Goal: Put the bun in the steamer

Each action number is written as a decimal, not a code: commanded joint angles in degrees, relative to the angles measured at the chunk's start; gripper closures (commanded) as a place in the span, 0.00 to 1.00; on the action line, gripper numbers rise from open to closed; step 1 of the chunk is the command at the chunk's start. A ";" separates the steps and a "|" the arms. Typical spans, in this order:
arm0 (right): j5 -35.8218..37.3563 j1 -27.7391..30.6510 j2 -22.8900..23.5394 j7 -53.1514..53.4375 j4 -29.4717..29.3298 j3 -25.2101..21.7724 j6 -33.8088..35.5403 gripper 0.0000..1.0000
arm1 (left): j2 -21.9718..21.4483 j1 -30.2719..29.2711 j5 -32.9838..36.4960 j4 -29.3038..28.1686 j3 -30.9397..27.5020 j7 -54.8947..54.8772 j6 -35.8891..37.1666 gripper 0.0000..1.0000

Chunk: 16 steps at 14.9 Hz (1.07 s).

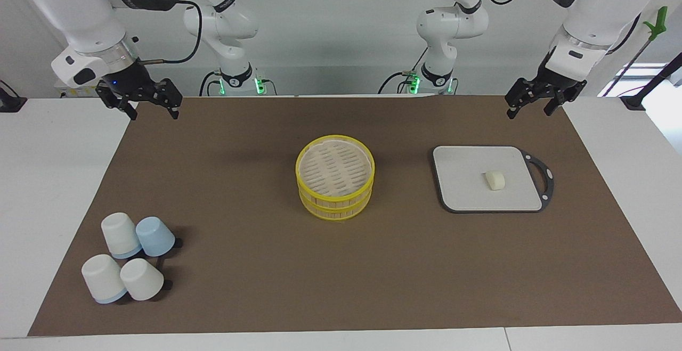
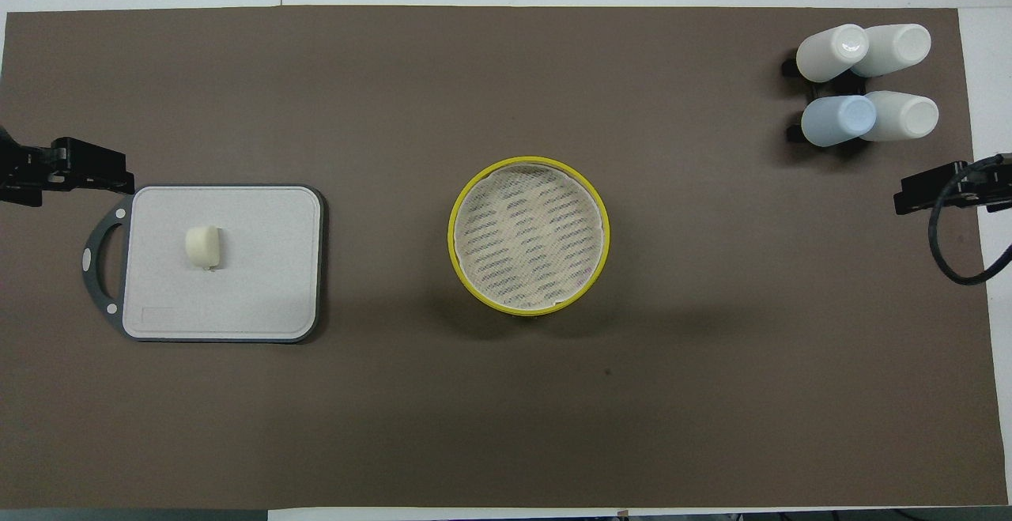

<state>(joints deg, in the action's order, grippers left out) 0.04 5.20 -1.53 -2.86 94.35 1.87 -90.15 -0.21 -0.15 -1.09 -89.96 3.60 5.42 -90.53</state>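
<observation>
You see the bun (image 1: 494,179) lying on the grey board (image 1: 469,202), toward the left arm's end of the surface (image 1: 405,266). The steamer (image 1: 335,176) stands in the middle, 2 tiers stacked, nothing inside. The left claw (image 1: 534,103) and the right claw (image 1: 141,102) both hang wide open and hold nothing. Bring the left claw straight down over the bun and close gently, because the dough will probably squash.

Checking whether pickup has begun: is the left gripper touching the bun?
Apart. The facing view shows the left gripper up over the mat's edge, with bare grey board between it and the bun.
</observation>
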 commanded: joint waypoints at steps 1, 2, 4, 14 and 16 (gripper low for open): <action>-0.22 1.22 -0.67 -1.71 0.48 0.59 0.68 0.00 | 0.30 0.68 -0.14 0.40 -0.79 -0.85 -0.70 0.00; -0.22 1.22 -0.67 -1.71 0.48 0.59 0.68 0.00 | 0.30 0.59 -0.23 0.40 -0.79 -0.94 -0.52 0.00; -0.22 1.13 -0.67 -1.71 0.48 0.59 0.68 0.00 | 0.30 0.51 -0.14 0.31 -0.79 -1.03 -0.61 0.00; -0.48 -5.44 -1.02 2.92 0.83 1.29 0.08 0.00 | -3.29 -1.43 -0.05 -7.22 -1.14 -0.94 -4.53 0.00; -0.39 -9.74 -0.41 7.67 0.83 1.29 -1.87 0.00 | -5.15 -2.21 -0.05 -13.20 -1.14 -1.55 -9.64 0.00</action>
<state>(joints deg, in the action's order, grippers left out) 0.02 -1.12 -1.59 0.98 94.37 3.04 -90.14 -1.31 -1.31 -1.08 -94.91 2.35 5.25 -94.58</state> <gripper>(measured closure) 0.000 0.000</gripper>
